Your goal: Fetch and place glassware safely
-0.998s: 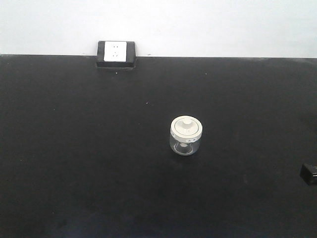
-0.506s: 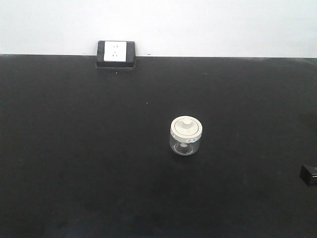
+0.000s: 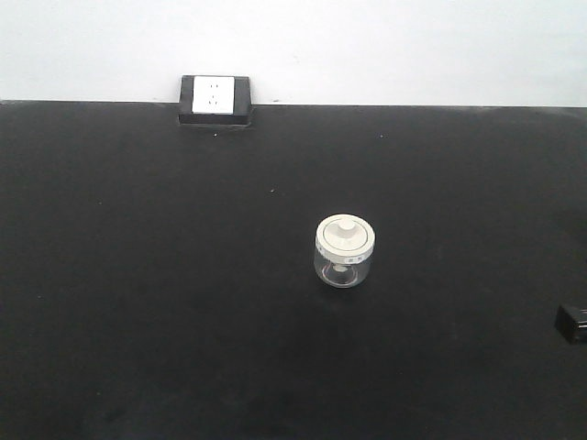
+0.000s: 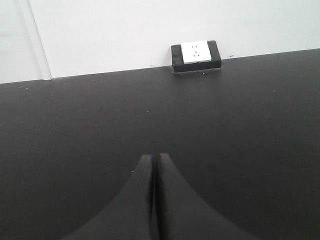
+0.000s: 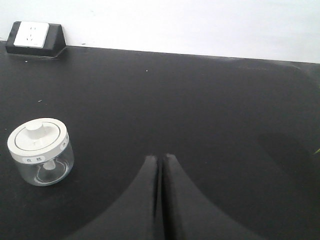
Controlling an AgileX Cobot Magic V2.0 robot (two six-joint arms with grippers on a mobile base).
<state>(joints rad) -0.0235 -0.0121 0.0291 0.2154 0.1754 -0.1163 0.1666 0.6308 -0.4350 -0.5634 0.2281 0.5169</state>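
Nothing has shifted since the earlier frames: the lidded glass jar (image 3: 345, 250) stands upright mid-counter (image 3: 138, 302), right of centre, both grippers' (image 4: 154, 165) (image 5: 161, 165) jaws clenched empty, so any grasp should square evenly on its walls

I saw even, soft light; the wall (image 3: 367, 46) blew out white, the table (image 3: 138, 275) stayed dull black, faint sheen ahead of the right claw (image 5: 161, 159).

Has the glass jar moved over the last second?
No. The glass jar sits the same way below and right of the wall socket.
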